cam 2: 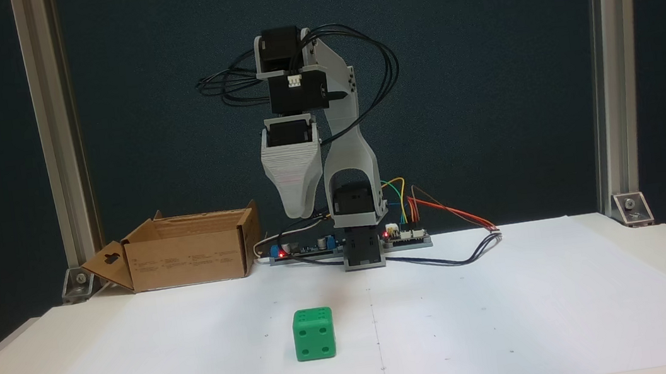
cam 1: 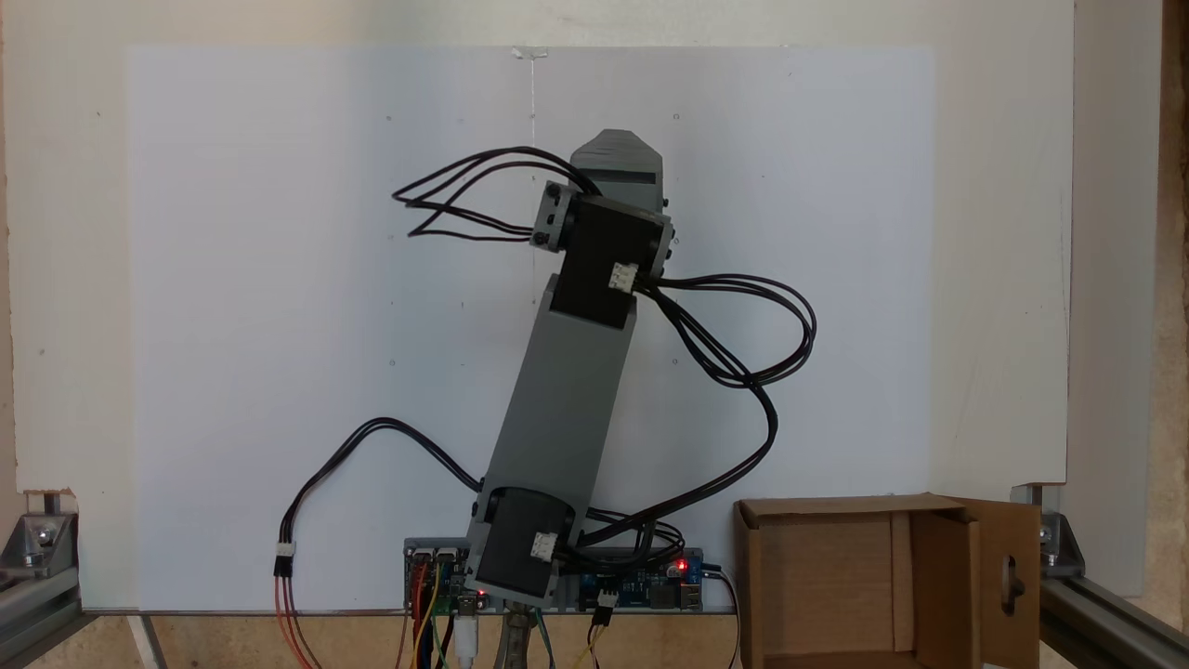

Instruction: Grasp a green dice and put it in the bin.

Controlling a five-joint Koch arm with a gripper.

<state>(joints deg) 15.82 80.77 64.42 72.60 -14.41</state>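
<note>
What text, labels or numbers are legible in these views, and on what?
None can be read as words.
Cardboard box: small dark print on its front wall, too small and blurred to read.
Green dice: pips, no text; four on the face towards the camera, the top face too foreshortened to count.
Circuit boards at the arm's base: any markings too small to make out.

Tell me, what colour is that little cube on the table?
Bright green dice, clearest in a fixed view facing the arm.
</note>
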